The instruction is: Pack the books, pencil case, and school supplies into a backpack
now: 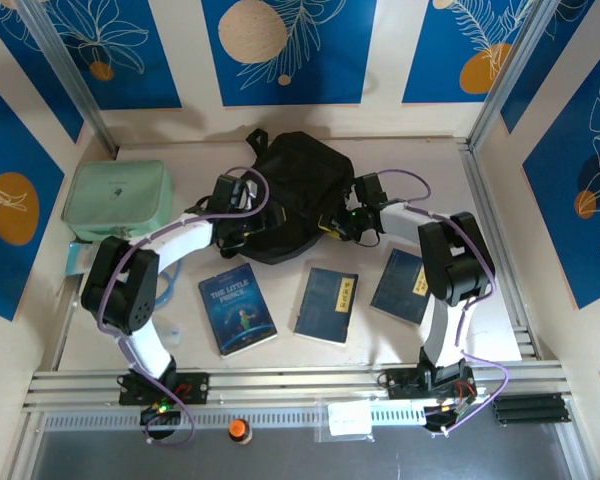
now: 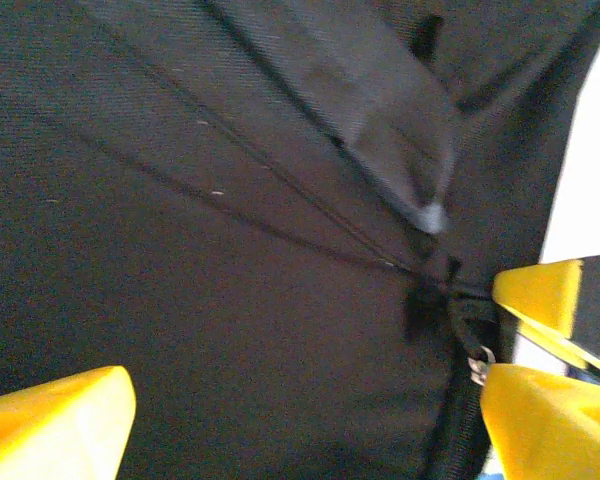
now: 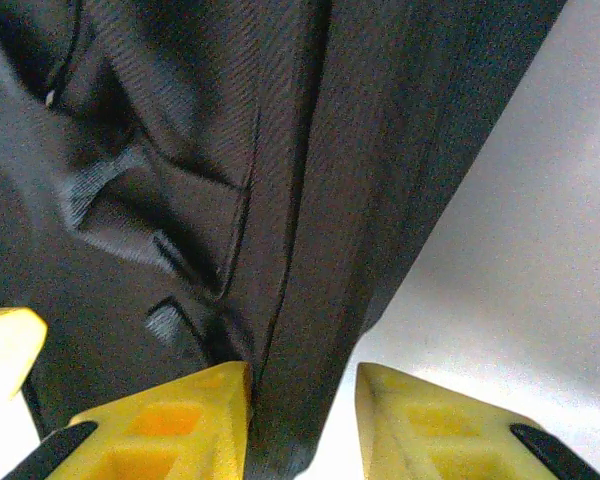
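1 soft, creased black fabric backpack (image 1: 290, 195); 3 dark blue books (image 1: 326, 305) on the table (image 1: 430, 165). The left end effector (image 2: 305, 400) gapes apart; the right end effector (image 3: 302, 400) straddles the backpack's edge, grip unclear.

**Both arms folded inward, tools close together**

The left arm (image 1: 130, 285) and right arm (image 1: 450, 265) rise from their bases, elbows out, with the forearms angled toward each other. The left tool (image 2: 305, 400) has its jaws spread wide. The right tool (image 3: 302, 372) has its jaws narrowly parted astride a fold of the backpack (image 3: 280, 200), with a gap beside one finger.
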{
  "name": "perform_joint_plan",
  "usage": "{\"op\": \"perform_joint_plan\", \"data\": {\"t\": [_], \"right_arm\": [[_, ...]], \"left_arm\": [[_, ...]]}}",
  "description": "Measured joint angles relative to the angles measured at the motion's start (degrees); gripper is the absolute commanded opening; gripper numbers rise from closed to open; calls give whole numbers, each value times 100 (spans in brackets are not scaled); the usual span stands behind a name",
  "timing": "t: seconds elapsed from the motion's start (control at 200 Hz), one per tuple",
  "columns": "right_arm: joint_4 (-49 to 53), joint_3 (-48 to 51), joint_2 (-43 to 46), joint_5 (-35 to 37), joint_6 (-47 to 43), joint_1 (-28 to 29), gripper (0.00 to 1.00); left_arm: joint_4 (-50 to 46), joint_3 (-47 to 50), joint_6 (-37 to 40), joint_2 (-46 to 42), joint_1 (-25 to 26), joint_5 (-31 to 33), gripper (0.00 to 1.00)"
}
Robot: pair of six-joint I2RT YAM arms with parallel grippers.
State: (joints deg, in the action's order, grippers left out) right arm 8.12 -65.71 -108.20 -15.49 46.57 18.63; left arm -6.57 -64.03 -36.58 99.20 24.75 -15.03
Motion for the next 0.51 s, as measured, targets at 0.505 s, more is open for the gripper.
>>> {"op": "perform_joint_plan", "data": {"t": [0.505], "right_arm": [[-798, 540, -103, -293, 323, 11, 12]], "left_arm": [[-105, -1255, -341, 1021, 859, -245, 45]]}}
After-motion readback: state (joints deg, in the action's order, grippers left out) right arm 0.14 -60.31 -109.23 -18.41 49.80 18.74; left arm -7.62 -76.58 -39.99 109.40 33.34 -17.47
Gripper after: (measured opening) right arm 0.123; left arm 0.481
